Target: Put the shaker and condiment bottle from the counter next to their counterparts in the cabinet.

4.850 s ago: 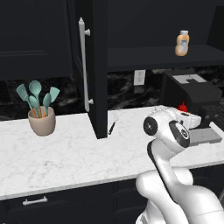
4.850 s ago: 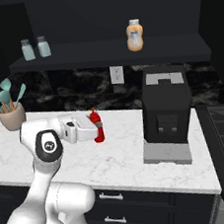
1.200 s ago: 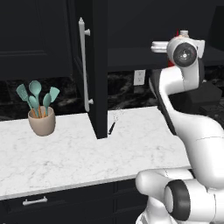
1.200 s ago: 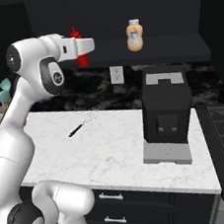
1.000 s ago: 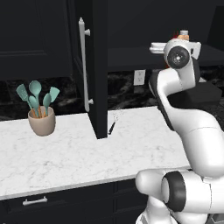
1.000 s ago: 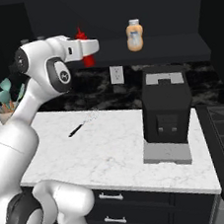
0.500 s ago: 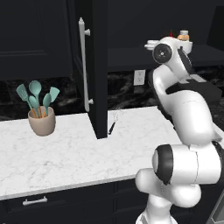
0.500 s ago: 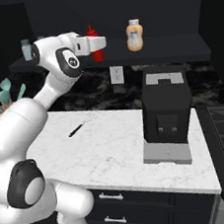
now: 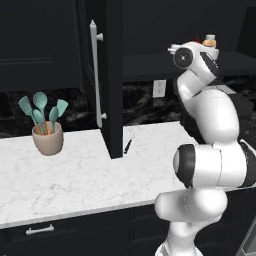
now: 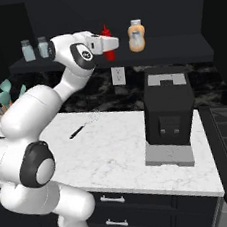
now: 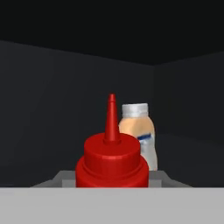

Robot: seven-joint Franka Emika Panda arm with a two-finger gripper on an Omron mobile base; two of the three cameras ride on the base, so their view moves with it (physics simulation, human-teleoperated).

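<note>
**Red bottle held up at the cabinet shelf, beside the orange one**

Nearest, along the front: black drawers (image 10: 147, 207) under the long white marble counter (image 10: 115, 155); on the marble a tan pot of teal utensils (image 9: 47, 137) well to the left, a small dark-handled whisk (image 10: 82, 127) lying flat near the middle, a black coffee machine (image 10: 168, 114) on its grey base toward the right.

Above that, raised to shelf height: the gripper (image 10: 108, 44), jaws closed tight on the condiment bottle (image 10: 107, 40); bottle upright, red nozzle pointing up, body pinched at the sides; seen from the hand, the red cap and shoulders (image 11: 112, 162) fill the lower centre, the tapered tip rising straight. From the left side, just the red tip (image 9: 198, 39) visible past the wrist; whether the base touches the shelf, impossible to tell.

Just beyond and to the right of the red bottle: the counterpart (image 10: 136, 36), a small orange-amber bottle with a pale cap, standing upright on the dark shelf of the cabinet (image 10: 178, 52); near the red bottle, apart from it; in the hand view (image 11: 139, 138) partly hidden behind the red cap.

Farther left on the same shelf: two small grey-capped shakers (image 10: 33, 48) side by side, well apart from both bottles.

At the left of the opening: the cabinet door (image 9: 107, 75) standing open, edge-on, long white bar handle (image 9: 95, 72) upright along it.

Farthest: dark veined backsplash with a white wall outlet (image 10: 118, 75) below the shelf.
</note>
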